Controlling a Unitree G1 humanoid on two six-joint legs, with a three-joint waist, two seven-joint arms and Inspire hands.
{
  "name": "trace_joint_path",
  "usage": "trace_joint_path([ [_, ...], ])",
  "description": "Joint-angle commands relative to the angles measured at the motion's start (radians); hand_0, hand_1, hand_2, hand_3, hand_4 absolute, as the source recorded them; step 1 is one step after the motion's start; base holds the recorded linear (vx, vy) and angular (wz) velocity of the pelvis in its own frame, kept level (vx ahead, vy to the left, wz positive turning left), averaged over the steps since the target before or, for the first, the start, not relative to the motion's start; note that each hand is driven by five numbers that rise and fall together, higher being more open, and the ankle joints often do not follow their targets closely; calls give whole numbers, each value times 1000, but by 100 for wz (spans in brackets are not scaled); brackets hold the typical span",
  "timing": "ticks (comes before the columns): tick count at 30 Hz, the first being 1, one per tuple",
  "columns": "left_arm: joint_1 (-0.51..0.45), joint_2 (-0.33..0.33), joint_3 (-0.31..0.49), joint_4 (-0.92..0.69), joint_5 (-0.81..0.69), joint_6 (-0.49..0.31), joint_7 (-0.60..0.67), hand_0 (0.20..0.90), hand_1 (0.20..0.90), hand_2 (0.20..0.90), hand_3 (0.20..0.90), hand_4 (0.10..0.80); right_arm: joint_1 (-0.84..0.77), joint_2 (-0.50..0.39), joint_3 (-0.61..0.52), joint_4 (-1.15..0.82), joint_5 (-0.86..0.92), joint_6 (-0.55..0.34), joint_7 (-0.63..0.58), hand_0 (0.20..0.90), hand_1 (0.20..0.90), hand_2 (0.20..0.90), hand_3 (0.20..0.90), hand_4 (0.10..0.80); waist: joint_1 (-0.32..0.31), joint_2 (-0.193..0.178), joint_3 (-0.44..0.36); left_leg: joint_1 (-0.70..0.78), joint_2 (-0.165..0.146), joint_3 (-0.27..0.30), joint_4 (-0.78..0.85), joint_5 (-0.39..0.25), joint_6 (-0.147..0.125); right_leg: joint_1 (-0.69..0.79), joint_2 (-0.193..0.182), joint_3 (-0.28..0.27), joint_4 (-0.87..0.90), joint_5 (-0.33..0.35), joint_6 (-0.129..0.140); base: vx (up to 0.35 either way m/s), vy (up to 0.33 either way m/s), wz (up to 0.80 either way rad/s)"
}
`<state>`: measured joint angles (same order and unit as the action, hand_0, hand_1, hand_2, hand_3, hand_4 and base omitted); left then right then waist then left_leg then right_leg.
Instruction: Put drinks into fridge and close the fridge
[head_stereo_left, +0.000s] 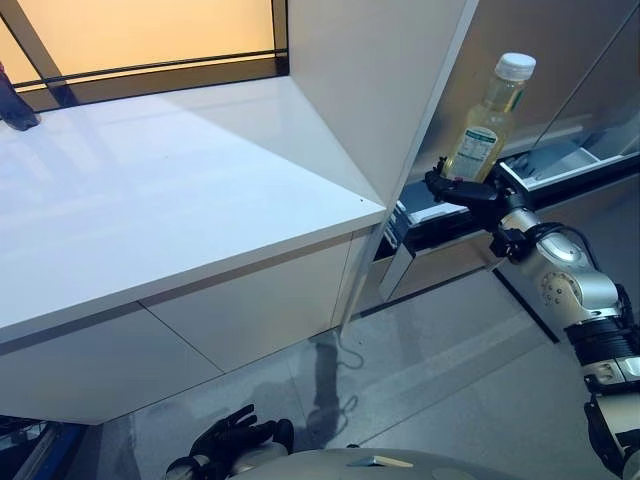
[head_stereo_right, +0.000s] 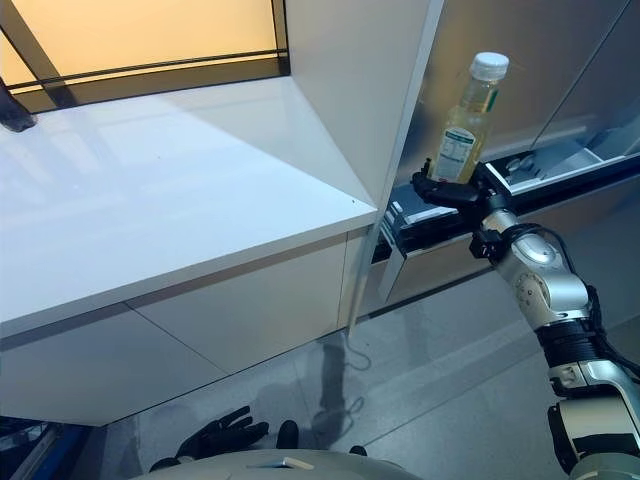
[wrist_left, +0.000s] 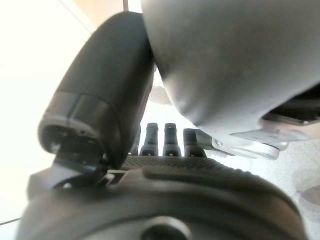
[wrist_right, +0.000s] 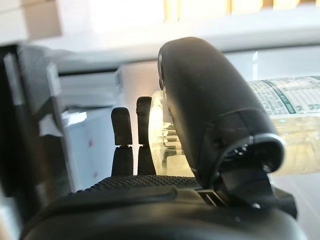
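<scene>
I have the bottle (head_stereo_left: 487, 122) pinched upright in my right hand (head_stereo_left: 462, 187), cap up, just past the white surface (head_stereo_left: 150, 200) corner, right above the open fridge drawer (head_stereo_left: 575, 160), while my left hand (head_stereo_left: 228, 440) hangs low, fingers relaxed.

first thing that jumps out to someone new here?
The pale yellow drink bottle with a white cap, held upright in the right hand at the open fridge, right of the big white counter. The left hand hangs low over the floor, holding nothing.
</scene>
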<state>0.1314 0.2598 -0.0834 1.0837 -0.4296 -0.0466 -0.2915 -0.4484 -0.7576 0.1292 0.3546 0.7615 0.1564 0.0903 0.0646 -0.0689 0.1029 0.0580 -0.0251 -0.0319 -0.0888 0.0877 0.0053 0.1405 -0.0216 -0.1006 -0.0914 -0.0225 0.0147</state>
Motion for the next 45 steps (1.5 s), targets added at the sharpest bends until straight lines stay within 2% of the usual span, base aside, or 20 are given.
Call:
trace_joint_path([
  [1, 12, 36, -92, 30, 52, 31, -5, 900, 900, 900, 900, 800, -306, -8, -65, 6, 4, -155, -29, 300, 300, 300, 200, 100, 35, -9, -74, 48, -31, 1, 12, -134, 4, -33, -8, -27, 13, 30, 58, 0, 0, 0],
  [4, -12, 44, -103, -65, 33, 146, 31, 900, 900, 900, 900, 800, -328, -23, -42, 48, -5, -103, -58, 300, 300, 300, 200, 100, 37, -2, -82, 47, -33, -4, 13, -133, 4, -31, -10, -28, 11, 30, 55, 7, 4, 1],
  [8, -48, 54, -106, -78, 6, 200, 43, 900, 900, 900, 900, 800, -337, -42, -41, 141, 0, -84, -31, 300, 300, 300, 200, 100, 31, 3, -90, 48, -32, 1, 11, -134, 2, -34, -10, -28, 12, 28, 55, 16, 13, 6],
  [18, -93, 71, -99, -45, -20, 221, 26, 900, 900, 900, 900, 800, -282, -20, -44, 189, -16, -59, -6, 300, 300, 300, 200, 100, 12, 10, -81, 59, -29, 13, 12, -140, 5, -27, -9, -22, 15, 24, 52, 1, 1, 0],
  [24, -104, 77, -88, -34, -27, 226, 19, 900, 900, 900, 900, 800, -241, -25, -64, 185, -15, -2, 0, 300, 300, 300, 200, 100, -3, 11, -78, 64, -27, 20, 12, -142, 5, -26, -7, -13, 18, 22, 51, 0, 0, 0],
  [33, -128, 87, -73, -27, -34, 237, 17, 900, 900, 900, 900, 800, -176, -54, -81, 189, -66, 145, 47, 300, 300, 300, 200, 100, -32, 7, -73, 71, -24, 39, 11, -144, 6, -30, -5, 3, 21, 24, 54, -10, -4, -3],
  [40, -132, 92, -55, -23, -43, 241, 20, 900, 900, 900, 900, 800, -93, -79, -120, 164, -80, 198, 94, 300, 300, 300, 200, 100, -56, 3, -70, 72, -22, 53, 10, -145, 6, -37, -1, 15, 25, 25, 57, -15, -5, -4],
  [45, -129, 95, -48, -27, -47, 236, 22, 900, 900, 900, 900, 800, -35, -76, -154, 128, -75, 202, 106, 300, 300, 300, 200, 100, -68, 2, -66, 73, -19, 62, 9, -145, 7, -39, 1, 22, 26, 26, 58, -29, -9, -8],
])
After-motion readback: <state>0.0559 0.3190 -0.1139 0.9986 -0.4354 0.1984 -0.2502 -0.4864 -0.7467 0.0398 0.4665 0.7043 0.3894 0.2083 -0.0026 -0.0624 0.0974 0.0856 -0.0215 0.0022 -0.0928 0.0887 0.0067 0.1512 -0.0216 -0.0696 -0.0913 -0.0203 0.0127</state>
